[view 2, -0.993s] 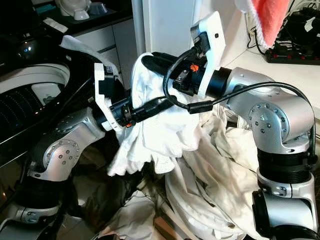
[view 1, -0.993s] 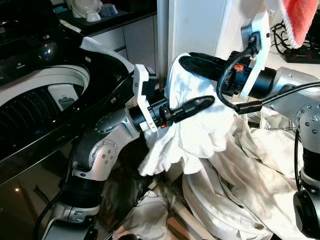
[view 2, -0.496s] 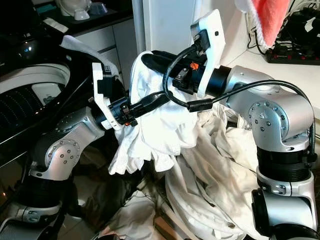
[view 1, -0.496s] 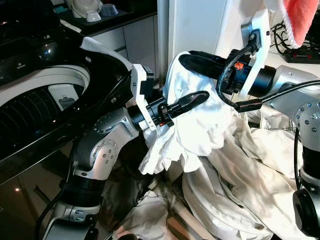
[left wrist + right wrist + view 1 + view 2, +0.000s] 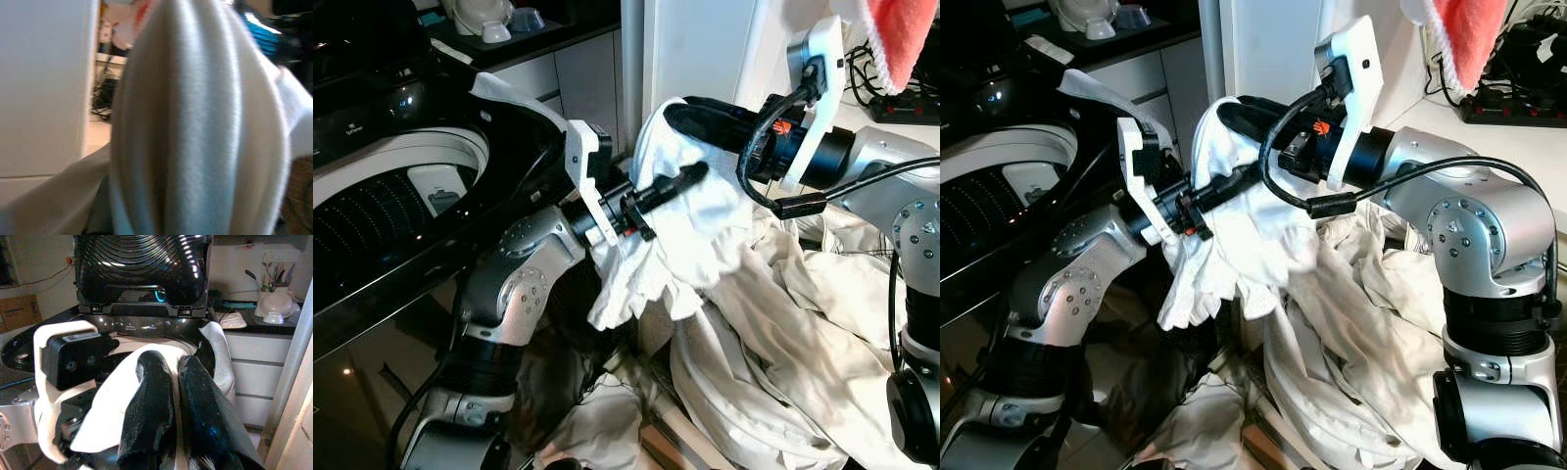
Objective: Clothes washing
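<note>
Two eye views: white garment (image 5: 690, 230) at frame centre hangs from both grippers, long axis running down toward the pale laundry pile (image 5: 803, 343) at lower right.
Right gripper (image 5: 680, 113): enters from upper right, fingers pinched together on the garment's top fold.
Left gripper (image 5: 680, 181): reaches in from centre left, black fingers pressed into the cloth; gap cannot be told.
Surroundings: open top-load washing machine (image 5: 382, 186) fills the left; white cabinet (image 5: 695, 49) behind; pink towel (image 5: 901, 34) upper right.
Left wrist view: garment folds at centre, white panel (image 5: 44, 83) on the frame's left.
Right wrist view: fingers (image 5: 146, 406) closed at lower centre over cloth; left wrist camera block (image 5: 73, 360) centre left; raised washer lid (image 5: 142, 269) across the top.
</note>
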You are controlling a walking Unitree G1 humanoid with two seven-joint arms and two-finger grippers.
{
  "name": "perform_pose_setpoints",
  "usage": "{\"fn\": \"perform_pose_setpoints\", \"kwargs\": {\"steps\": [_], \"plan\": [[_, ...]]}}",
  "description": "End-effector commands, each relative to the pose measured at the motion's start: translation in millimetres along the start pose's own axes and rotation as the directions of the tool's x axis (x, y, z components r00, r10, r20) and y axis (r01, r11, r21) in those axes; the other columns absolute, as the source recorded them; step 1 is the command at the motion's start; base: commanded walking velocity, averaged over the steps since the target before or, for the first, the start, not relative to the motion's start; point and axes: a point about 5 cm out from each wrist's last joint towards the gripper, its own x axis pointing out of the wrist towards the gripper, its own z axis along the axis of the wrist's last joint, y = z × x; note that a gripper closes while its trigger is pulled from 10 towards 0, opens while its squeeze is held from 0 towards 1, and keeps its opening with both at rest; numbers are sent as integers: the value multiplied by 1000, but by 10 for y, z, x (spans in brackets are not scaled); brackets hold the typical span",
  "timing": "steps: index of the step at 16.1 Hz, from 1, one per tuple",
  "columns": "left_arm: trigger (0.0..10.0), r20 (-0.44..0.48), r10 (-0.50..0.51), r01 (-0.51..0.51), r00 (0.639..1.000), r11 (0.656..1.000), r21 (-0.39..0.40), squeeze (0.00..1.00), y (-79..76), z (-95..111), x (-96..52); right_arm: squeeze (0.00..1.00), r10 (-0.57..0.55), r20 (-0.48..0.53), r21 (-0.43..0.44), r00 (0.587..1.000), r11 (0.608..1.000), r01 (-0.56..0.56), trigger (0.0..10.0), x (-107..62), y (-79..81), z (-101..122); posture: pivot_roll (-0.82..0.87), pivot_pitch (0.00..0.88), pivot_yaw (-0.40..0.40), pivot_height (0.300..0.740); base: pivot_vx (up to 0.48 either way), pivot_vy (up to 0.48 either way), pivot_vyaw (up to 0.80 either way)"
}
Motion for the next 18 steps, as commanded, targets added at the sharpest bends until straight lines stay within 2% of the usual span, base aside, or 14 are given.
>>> {"fn": "perform_pose_setpoints", "kwargs": {"steps": [1,2,6,7,8,9,11,12,13,14,15,16,17,18], "plan": [[0,8,53,-53,999,998,34,0,84,54,-28,0,7,60,-69,998,998,-3,10000,-3,43,176,-18,0,75,740,0,0,0],[0,26,93,-94,995,994,57,0,143,106,-41,1000,25,66,-58,998,998,-21,10000,-4,57,183,-18,0,76,740,0,0,0],[0,57,215,-222,975,957,186,0,376,370,-218,1000,57,90,-72,994,996,-51,10000,-25,103,236,-17,0,79,740,0,0,0],[0,64,276,-283,959,924,258,0,481,499,-306,471,34,92,-93,995,995,-25,10000,-45,87,246,-17,0,79,740,0,0,0],[0,93,362,-371,928,864,341,0,602,675,-408,0,34,90,-108,995,994,-24,10000,-80,95,245,-13,0,78,740,0,0,0],[0,131,469,-476,873,765,433,0,743,858,-518,0,41,82,-117,996,993,-31,10000,-112,113,235,-10,0,77,740,0,0,0],[0,272,692,-665,668,393,635,0,1010,1216,-781,0,29,45,-119,999,993,-24,10000,-118,138,164,-4,0,75,740,0,0,0],[0,326,734,-700,596,276,658,0,1063,1308,-855,0,19,25,-123,1000,992,-16,10000,-104,141,120,-2,0,74,740,0,0,0],[0,396,772,-725,497,119,679,0,1142,1432,-969,0,-6,-27,-119,1000,993,2,10000,-54,150,-2,2,0,71,740,0,0,0],[5373,385,818,-698,427,28,715,0,1248,1408,-1028,0,-40,-93,-97,995,995,31,10000,27,183,-175,8,0,68,740,0,0,0],[10000,356,867,-669,348,-36,742,0,1345,1290,-1093,0,-55,-132,-83,990,996,45,10000,91,240,-318,5,0,73,740,0,0,0],[10000,318,903,-644,288,-63,763,0,1427,1128,-1163,0,-69,-147,-70,987,996,60,10000,142,292,-415,2,0,77,740,0,0,0],[10000,305,916,-625,261,-81,776,0,1459,1049,-1206,0,-76,-149,-67,986,996,67,10000,167,316,-451,1,0,79,740,0,0,0],[10000,268,935,-659,233,-51,750,0,1498,936,-1271,0,-88,-149,-46,985,996,82,10000,198,344,-492,1,0,80,740,0,0,0]]}}
